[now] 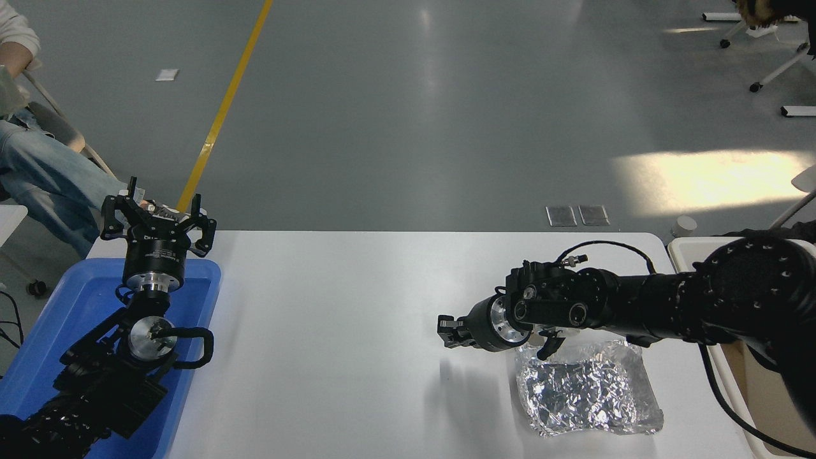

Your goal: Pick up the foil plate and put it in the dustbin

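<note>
The foil plate (586,395), shiny silver and crinkled, lies flat on the white table (344,299) near its front right. My right gripper (448,331) hovers just left of and beyond the plate's far left corner, pointing left. It looks shut, holds nothing and is clear of the foil. The right forearm (637,309) crosses above the plate's far edge. The dustbin (685,247), cream with a thick rim, stands off the table's right edge, mostly hidden by my right arm. My left gripper (157,220) stays parked, open, over the far end of a blue tray.
A shallow blue tray (76,306) sits at the table's left under the left arm. A seated person's leg in jeans (44,172) shows at the far left. A black cable (605,245) loops above the right wrist.
</note>
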